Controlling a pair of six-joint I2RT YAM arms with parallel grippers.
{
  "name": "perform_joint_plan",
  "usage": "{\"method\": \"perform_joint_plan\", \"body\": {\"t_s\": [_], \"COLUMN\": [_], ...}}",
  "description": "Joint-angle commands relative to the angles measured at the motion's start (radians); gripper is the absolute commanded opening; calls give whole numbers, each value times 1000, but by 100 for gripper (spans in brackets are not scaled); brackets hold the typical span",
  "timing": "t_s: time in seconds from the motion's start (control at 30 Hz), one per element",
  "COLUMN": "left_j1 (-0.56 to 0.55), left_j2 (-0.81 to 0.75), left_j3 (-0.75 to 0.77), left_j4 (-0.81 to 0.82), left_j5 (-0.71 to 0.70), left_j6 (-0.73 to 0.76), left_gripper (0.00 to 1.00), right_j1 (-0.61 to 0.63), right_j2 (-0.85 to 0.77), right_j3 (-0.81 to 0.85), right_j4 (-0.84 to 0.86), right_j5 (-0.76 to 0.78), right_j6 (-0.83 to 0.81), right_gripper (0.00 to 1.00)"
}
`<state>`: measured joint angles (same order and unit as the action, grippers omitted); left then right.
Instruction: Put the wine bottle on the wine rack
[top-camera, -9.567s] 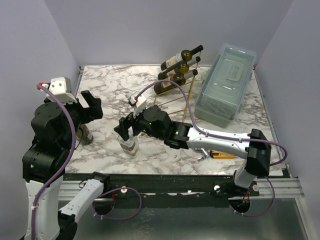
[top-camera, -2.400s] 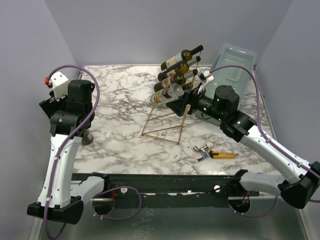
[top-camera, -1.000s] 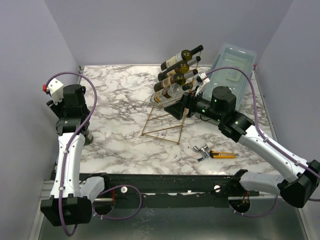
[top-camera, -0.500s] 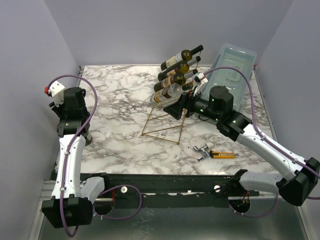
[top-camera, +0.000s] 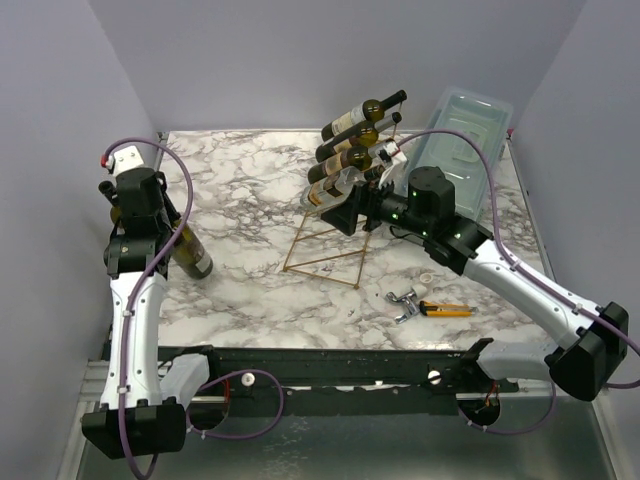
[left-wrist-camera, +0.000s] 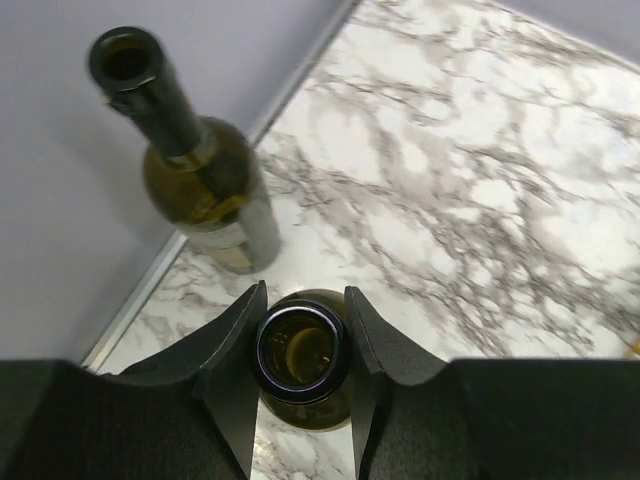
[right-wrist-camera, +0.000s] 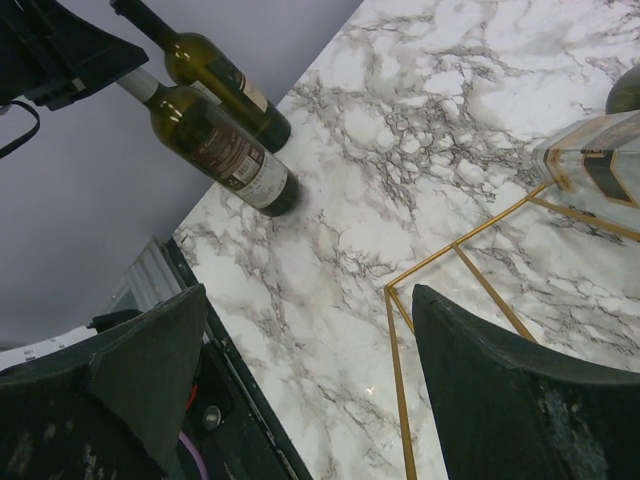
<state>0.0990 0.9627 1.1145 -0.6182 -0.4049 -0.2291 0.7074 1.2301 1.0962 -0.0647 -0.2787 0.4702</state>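
On the marble table (top-camera: 250, 180), seen from the top camera, the left arm stands at 9 o'clock. Its left gripper (left-wrist-camera: 300, 345) is clenched on the mouth of the bottle (top-camera: 190, 253): the wrist camera shows one finger (left-wrist-camera: 235, 345) pressed on each side of the open neck. The bottle is dark green with a label and leans, neck toward 11 o'clock and base toward 5 o'clock. Whether its base touches the marble I cannot tell. A second bottle (left-wrist-camera: 205, 190) stands upright against the left wall, at 11 o'clock from the held one and apart from it.

The rack (right-wrist-camera: 465, 241), thin gold wire, stands at about 1 o'clock from the table's middle, well apart from the held bottle. It carries four bottles lying slanted, necks toward 2 o'clock: three dark bottles (top-camera: 352, 137) on the upper rungs and a clear bottle (top-camera: 335, 186) lowest.

The right gripper (right-wrist-camera: 310, 295) is released, jaws spread wide with nothing between them. It hangs just beside the clear bottle's base, at its 4 o'clock, pointing toward 9 o'clock.

A pale blue-grey box (top-camera: 465, 125) lies at 2 o'clock near the back right corner, behind the right arm. At 4 o'clock, near the front edge, lie yellow-handled pliers (top-camera: 440, 309), with a small metal piece (top-camera: 403, 298) just beside them at their 9 o'clock.
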Motion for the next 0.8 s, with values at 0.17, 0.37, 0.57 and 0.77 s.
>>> {"method": "perform_joint_plan", "body": {"t_s": [0.17,0.37,0.57,0.77], "left_j1": [4,-40,-291,-410], "left_j2": [21,125,213,315], "left_j3": [145,259,335,387], "left_j4": [38,49,87,140], "left_j5": [463,576,357,305], "left_j6": [16,21,103,123], "left_gripper": [0,0,0,0], "right_j1": [3,4,4,3], "right_j2": [83,102,53,-78], "right_j3": [105,123,111,62], "right_j4": [22,13,-53,-120], "right_j5": [8,68,267,576], "right_j6": [-5,-1,-6,8], "right_gripper": [87,87,87,87]}}
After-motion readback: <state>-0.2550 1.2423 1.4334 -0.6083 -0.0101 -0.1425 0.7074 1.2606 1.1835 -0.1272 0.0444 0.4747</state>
